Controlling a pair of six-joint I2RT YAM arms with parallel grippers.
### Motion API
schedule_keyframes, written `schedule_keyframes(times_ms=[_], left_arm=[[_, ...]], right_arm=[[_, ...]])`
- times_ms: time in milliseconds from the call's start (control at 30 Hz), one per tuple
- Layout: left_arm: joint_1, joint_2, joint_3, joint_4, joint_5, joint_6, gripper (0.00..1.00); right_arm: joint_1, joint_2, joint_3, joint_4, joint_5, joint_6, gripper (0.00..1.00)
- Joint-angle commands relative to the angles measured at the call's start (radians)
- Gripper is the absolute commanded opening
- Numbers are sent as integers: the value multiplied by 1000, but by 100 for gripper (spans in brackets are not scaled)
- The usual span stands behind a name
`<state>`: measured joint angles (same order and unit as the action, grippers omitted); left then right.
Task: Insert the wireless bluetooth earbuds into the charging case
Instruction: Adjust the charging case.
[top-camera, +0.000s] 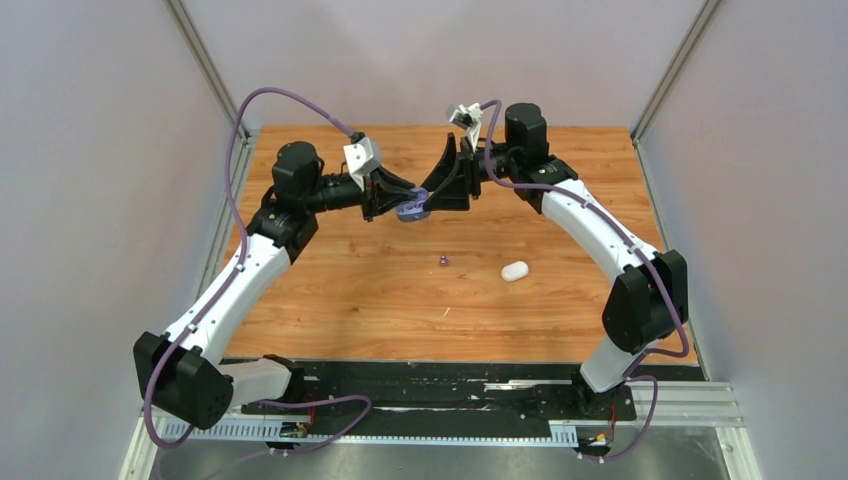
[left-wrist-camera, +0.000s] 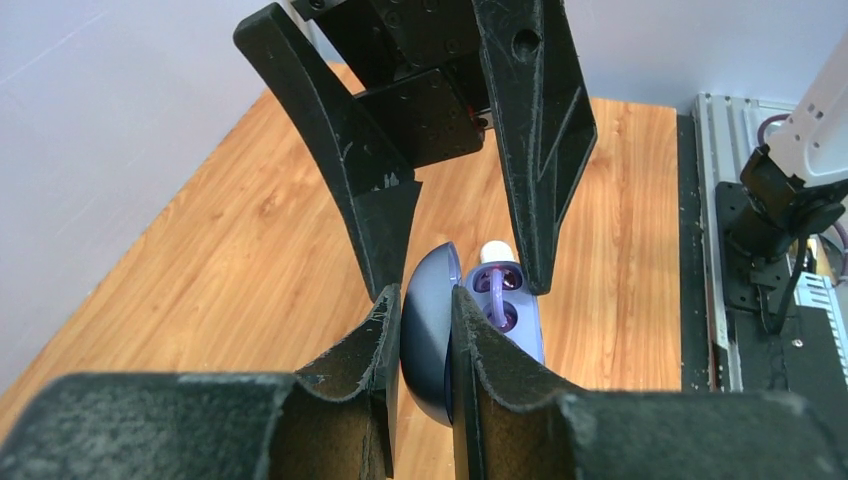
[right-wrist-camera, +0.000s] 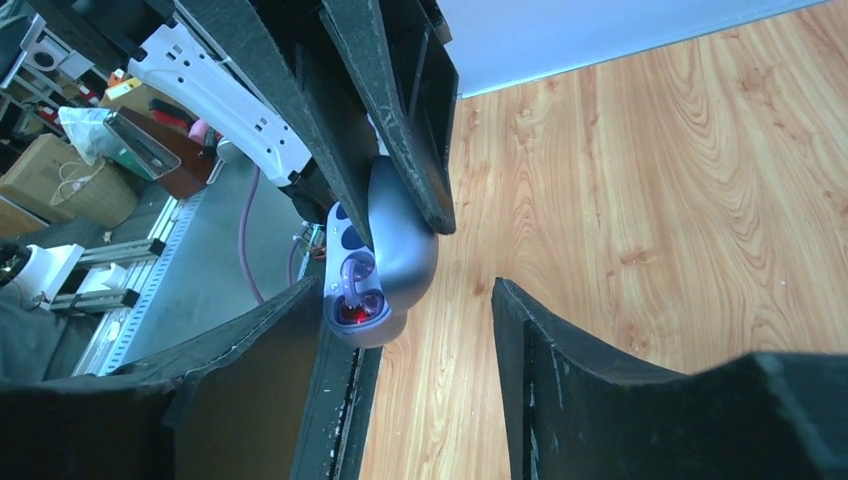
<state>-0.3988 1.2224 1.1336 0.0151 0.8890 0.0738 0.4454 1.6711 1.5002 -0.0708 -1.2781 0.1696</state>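
Purple charging case (top-camera: 412, 210) hangs open above the surface (top-camera: 350, 300), clenched in the left jaws, a purple bud (left-wrist-camera: 497, 290) apparently seated inside, right jaws released astride the case; next likely calls for closing the right jaws on the case and letting go with the left.

Wooden table (top-camera: 330, 300) — purple earbud (top-camera: 443, 260), white case (top-camera: 515, 271).

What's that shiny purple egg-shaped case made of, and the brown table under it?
The purple oval charging case looks like smooth plastic: its domed lid has a soft, even sheen. The brown table shows wood grain, so wood or a printed wood-look laminate; the pictures cannot say which.
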Motion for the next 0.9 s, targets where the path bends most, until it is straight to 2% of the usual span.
schedule_keyframes(times_ms=[0, 233, 500, 600, 667, 767, 867], left_arm=[[-9, -4, 45, -52, 83, 45, 0], [-9, -2, 40, -68, 85, 51, 0], [-9, -5, 37, -27, 86, 14, 0], [-9, -6, 37, -23, 85, 5, 0], [-9, -6, 35, -20, 74, 0, 0], [-9, -5, 31, -21, 56, -13, 0], [-9, -2, 28, 4, 55, -30, 0]], right_arm=[[16, -26, 49, 9, 27, -40, 61], [10, -25, 56, 23, -4, 19, 63], [10, -28, 21, -4, 37, -23, 47], [10, -31, 17, -19, 36, -41, 38], [12, -32, 18, -27, 26, -51, 39], [12, -41, 13, -46, 20, -74, 45], [12, -48, 4, -63, 16, -99, 42]])
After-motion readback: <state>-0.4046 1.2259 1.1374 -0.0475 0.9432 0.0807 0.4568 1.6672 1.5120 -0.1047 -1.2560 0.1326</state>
